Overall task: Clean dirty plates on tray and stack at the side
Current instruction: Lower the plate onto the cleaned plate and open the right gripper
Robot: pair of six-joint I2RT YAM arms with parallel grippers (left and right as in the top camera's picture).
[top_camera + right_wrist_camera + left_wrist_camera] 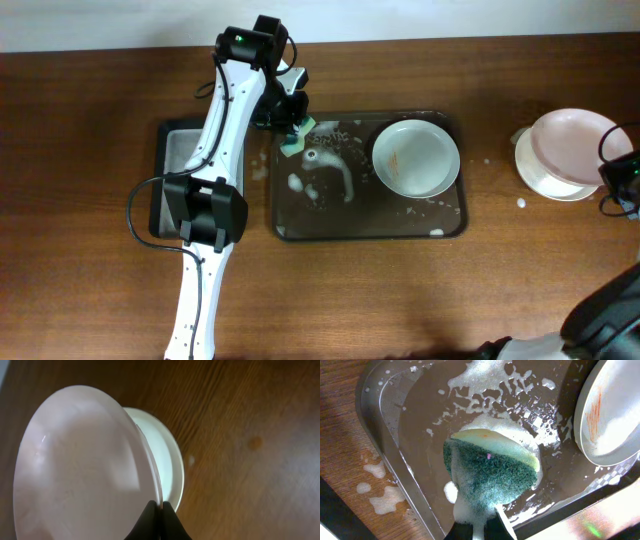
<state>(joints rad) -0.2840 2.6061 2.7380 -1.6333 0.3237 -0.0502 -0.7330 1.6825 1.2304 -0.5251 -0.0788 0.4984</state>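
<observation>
The large dark tray (290,225) is wet with foam. One white plate (416,157) with orange streaks lies in its right half; it also shows in the left wrist view (607,420). My left gripper (293,135) is shut on a green-yellow sponge (490,467) held over the tray's left part (395,420). My right gripper (615,172) at the far right is shut on the rim of a clean plate (570,140), held tilted over another plate (540,180) lying on the table. In the right wrist view the held plate (80,465) is above the lower plate (167,460).
A smaller dark tray (172,150) lies left of the big tray, partly under my left arm. Foam drops (521,203) lie on the wooden table near the stacked plates.
</observation>
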